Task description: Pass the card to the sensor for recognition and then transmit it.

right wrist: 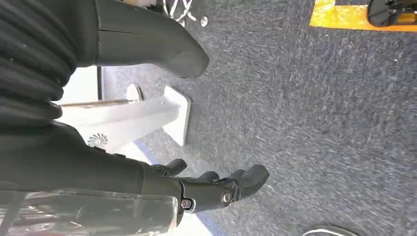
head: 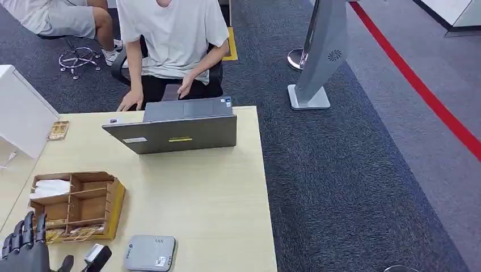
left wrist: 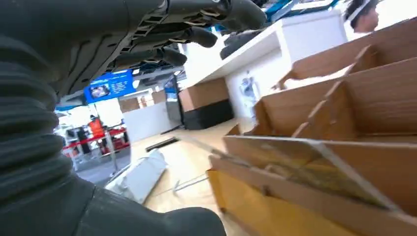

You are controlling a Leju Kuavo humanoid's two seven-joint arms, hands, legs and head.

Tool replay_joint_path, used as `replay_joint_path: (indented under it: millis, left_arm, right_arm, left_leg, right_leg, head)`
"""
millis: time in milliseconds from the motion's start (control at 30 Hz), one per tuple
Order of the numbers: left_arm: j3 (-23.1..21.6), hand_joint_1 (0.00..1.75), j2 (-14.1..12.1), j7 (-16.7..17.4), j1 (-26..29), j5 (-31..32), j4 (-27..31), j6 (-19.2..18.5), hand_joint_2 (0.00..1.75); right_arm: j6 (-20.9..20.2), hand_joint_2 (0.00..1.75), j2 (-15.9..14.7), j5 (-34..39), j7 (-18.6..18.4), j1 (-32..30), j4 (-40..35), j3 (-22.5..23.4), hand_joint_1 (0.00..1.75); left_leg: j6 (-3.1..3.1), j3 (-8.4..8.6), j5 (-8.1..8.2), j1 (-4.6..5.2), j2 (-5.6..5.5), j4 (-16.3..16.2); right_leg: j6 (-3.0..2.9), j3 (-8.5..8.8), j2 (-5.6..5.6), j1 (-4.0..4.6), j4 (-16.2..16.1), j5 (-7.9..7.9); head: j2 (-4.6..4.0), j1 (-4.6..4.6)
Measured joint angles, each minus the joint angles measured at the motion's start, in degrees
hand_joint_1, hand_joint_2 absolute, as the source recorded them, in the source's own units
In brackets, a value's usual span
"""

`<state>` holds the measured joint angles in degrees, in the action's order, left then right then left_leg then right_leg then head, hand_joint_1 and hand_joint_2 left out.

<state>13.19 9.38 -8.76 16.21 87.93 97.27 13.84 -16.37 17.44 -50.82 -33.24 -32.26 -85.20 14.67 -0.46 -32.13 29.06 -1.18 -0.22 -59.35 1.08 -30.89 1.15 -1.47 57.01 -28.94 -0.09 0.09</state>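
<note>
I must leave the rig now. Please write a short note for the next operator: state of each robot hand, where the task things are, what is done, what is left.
Left robot hand: open, holds nothing, at the table's near left corner beside the cardboard organizer.
Right robot hand: open, holds nothing, hanging over the carpet.
Cards: lying in the organizer's front compartment.
Sensor: the grey flat box at the near table edge, right of the organizer.
A person sits behind the laptop.
Done: nothing yet; no card picked.
Left: take a card, present it to the sensor, then pass it on.
</note>
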Motion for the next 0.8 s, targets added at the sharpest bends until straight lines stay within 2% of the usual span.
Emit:
replay_joint_path:
  millis: [100,333,667,800]
  left_arm:
    - [-3.63,0.00,-2.28,1.20,-0.71,0.00,-2.49,1.70,1.75]
    - [-9.87,0.00,-5.71,3.54,-1.23,0.00,-5.80,1.70,1.75]
    - [-11.26,0.00,-6.98,3.91,-1.15,0.00,-7.55,1.72,1.75]
    - [-11.26,0.00,-6.98,3.23,-0.98,0.00,-7.55,2.92,1.75]
  right_arm:
    - [0.00,1.75,0.00,-0.53,0.52,0.10,0.39,0.00,0.00]
    - [-0.09,1.75,0.00,-1.09,1.35,0.48,1.18,0.02,0.00]
    - [-0.55,1.75,0.00,-1.81,1.42,0.62,1.64,0.02,0.00]
    - [-0.79,1.75,0.00,-1.84,1.42,0.61,1.64,0.02,0.00]
  left_leg:
    - [0.00,0.00,0.00,0.00,0.00,0.00]
    - [0.00,-0.01,0.00,0.01,0.00,0.00]
    - [0.00,-0.02,0.00,0.00,0.00,0.00]
    - [0.00,-0.02,0.00,0.00,0.00,0.00]
  right_leg:
    - [0.00,0.05,0.00,0.00,0.00,0.00]
    - [0.00,0.10,0.01,0.00,0.00,0.01]
    - [0.00,0.10,0.01,0.00,0.00,0.00]
    - [0.00,0.11,0.01,0.00,0.00,0.00]
  head:
    - [0.00,0.00]
    - [0.00,0.00]
    - [0.00,0.00]
    - [0.00,0.00]
